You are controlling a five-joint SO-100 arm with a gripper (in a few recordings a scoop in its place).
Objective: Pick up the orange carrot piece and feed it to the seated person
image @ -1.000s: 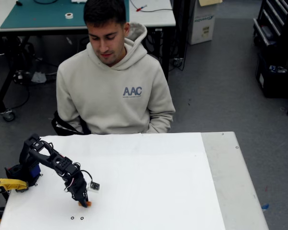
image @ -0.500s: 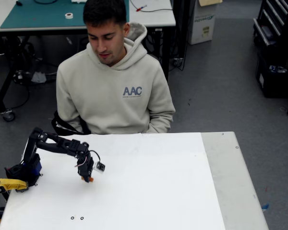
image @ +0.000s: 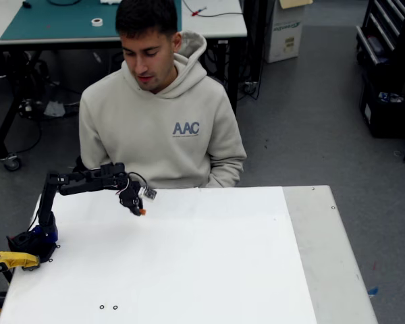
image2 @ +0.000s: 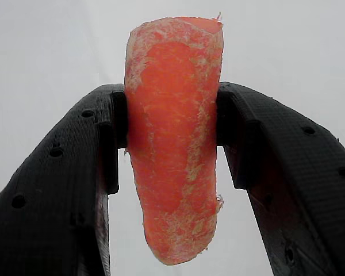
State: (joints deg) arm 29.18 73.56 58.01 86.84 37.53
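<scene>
Claw (image: 138, 208) gripping carrot piece (image2: 173, 138), person (image: 160, 128) beyond

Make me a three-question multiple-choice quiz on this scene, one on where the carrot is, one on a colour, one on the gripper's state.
1. Where is the orange carrot piece?
A. lying on the white table
B. held between the gripper's fingers
C. in the seated person's hand

2. What colour is the clamp at the arm's base?
A. yellow
B. green
C. red

3. How does the gripper stand?
A. open above the table
B. shut on nothing
C. shut on the carrot

Answers: 1 B, the wrist view shows both fingers pressing its sides. 2 A, it shows yellow in the fixed view. 3 C, the carrot sits clamped at the tips, lifted above the table in front of the seated person.
</scene>
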